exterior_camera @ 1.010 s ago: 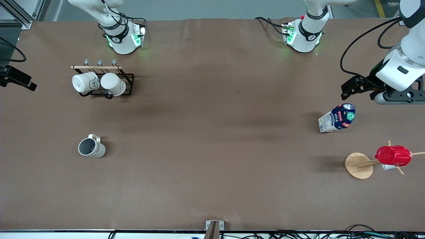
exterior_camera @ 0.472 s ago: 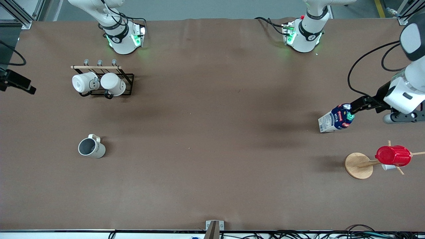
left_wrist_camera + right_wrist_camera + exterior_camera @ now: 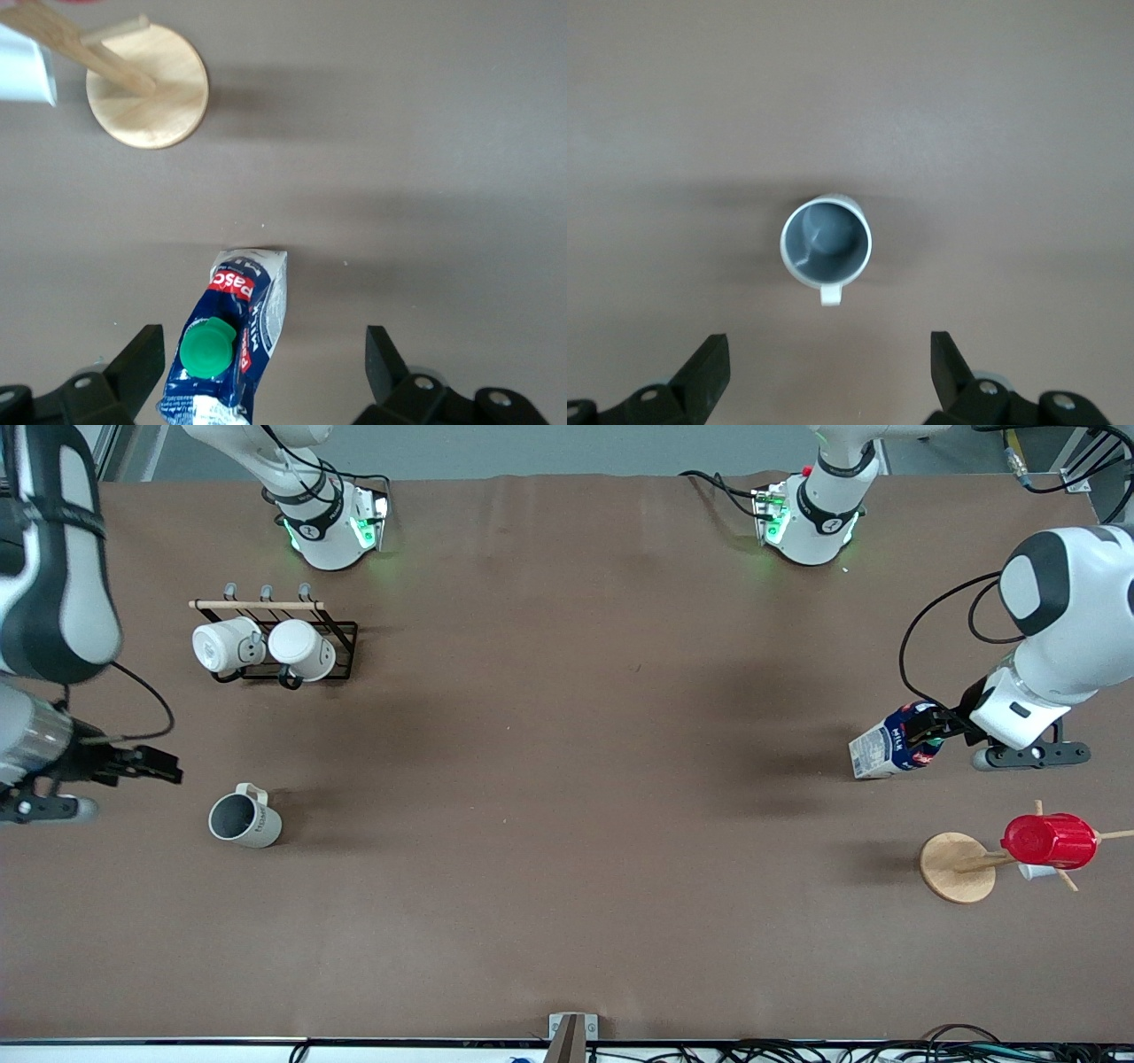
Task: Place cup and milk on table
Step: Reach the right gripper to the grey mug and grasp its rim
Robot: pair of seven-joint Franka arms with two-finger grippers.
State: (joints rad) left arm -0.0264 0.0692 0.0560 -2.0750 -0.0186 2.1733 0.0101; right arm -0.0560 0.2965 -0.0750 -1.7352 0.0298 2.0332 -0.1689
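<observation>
Spread wide, both sets of jaws are holding nothing: I'm hanging the left gripper [image 3: 261, 372] around the milk carton [image 3: 897, 742], standing upright, the right gripper [image 3: 828, 376] over the upright mug [image 3: 244, 817]. Both are sitting on the table [image 3: 567, 779], ungrasped.

Standing upright on the desk [image 3: 567, 779] toward the right arm's end: the cup [image 3: 244, 819], nearer the front camera than the rack [image 3: 275, 642] with its two mugs. Toward the left arm's end: the milk [image 3: 890, 742], farther from the camera than the wooden stand [image 3: 957, 866] carrying a plastic cup [image 3: 1050, 841]. Well apart, cup and milk, at either end.
</observation>
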